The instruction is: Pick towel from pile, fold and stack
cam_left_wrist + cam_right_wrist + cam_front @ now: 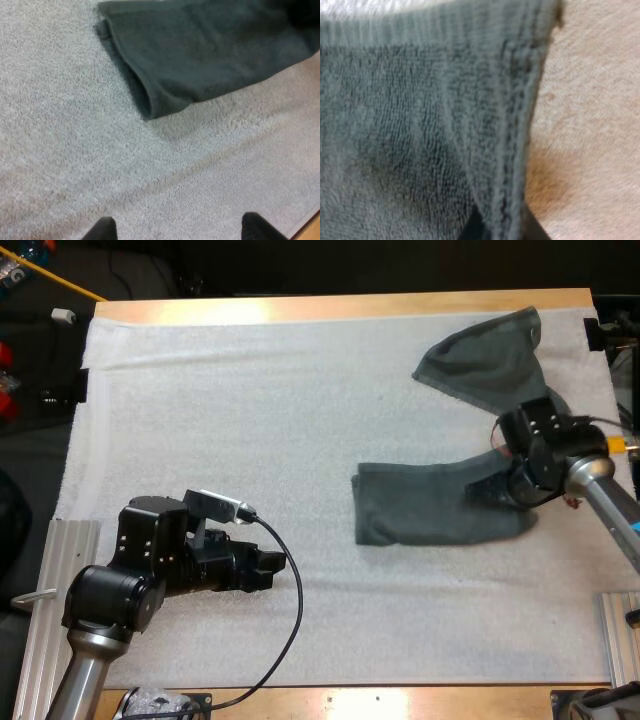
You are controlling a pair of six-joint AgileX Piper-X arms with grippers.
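High view: right claw [492, 488] pinches the towel [425, 510] at the mat's [250, 420] right side.
Folding looks under way; next, that edge must be carried across. Left claw [276, 570] hangs spread, well apart.

In the high view the right gripper [492, 490] and its arm cover the spot where the dark grey-green terry towel [430, 508] at the 3 o'clock side of the white terry cloth mat [250, 400] meets the dark cloth [485, 355] toward 1 o'clock, so one piece or two cannot be told. In the right wrist view its fingers [472, 231] are dark slivers pinching a blurred hem, cut off by the picture's edge. The left wrist view cuts off the fingertips [102, 231] of the left gripper [177, 227] and the towel's far end.
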